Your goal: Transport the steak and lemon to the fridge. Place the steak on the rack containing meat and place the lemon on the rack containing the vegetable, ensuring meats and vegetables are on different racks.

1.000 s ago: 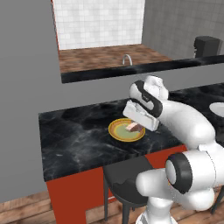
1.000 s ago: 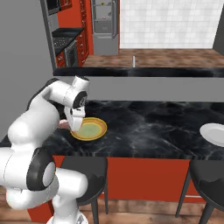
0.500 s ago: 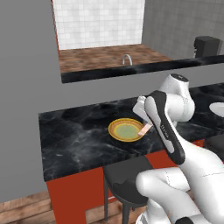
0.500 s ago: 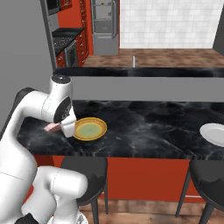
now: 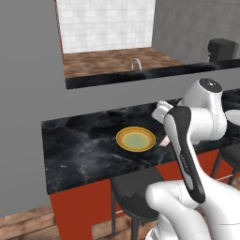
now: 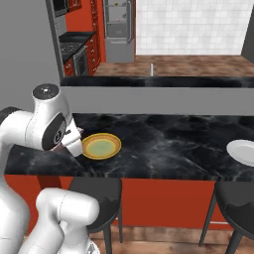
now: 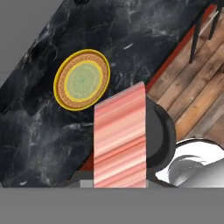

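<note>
While the gripper (image 7: 120,186) stayed mostly hidden at the bottom of the hand view, it was clamped on the steak (image 7: 120,138).

From both base views the arm's own white links covered the gripper, and just a pink sliver of the steak (image 5: 164,140) peeked out beside the yellow plate (image 5: 135,139). That plate (image 6: 101,146) sat bare about midway between the front and back edges of the black marble counter (image 6: 168,144), with open counter stretching away from it on both sides. In the hand view the steak hung above the counter's front edge, just beside the plate (image 7: 82,79), over a dark stool seat (image 7: 159,131). Far behind the plate stood a grey fridge (image 6: 119,22), with its shelves in view. No writing was readable.
</note>
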